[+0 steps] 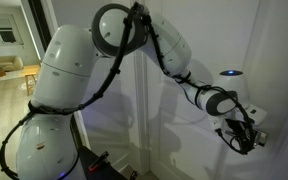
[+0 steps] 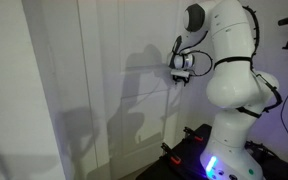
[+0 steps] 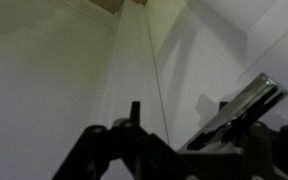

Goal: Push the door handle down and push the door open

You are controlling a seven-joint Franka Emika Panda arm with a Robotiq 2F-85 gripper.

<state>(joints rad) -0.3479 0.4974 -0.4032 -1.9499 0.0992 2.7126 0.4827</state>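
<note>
The white door [image 1: 274, 60] with raised panel mouldings fills the right of an exterior view and the left and middle of the other [image 2: 74, 90]. My gripper [image 1: 246, 135] is pressed close to it [image 2: 181, 72]. In the wrist view the silver door handle [image 3: 240, 108] runs as a slanted bar across the right side and lies against my right finger. My left finger stands apart from it, so the gripper [image 3: 189, 128] looks open, with the white door [image 3: 54, 80] behind. In one exterior view the handle shows at the gripper's tip; in the other it is hidden behind the gripper.
The arm's large white base and links [image 1: 59, 90] stand close beside the door [image 2: 234, 80]. A lit room with a wooden floor [image 1: 4, 70] shows behind the arm. The robot's stand [image 2: 199, 150] glows blue at the bottom.
</note>
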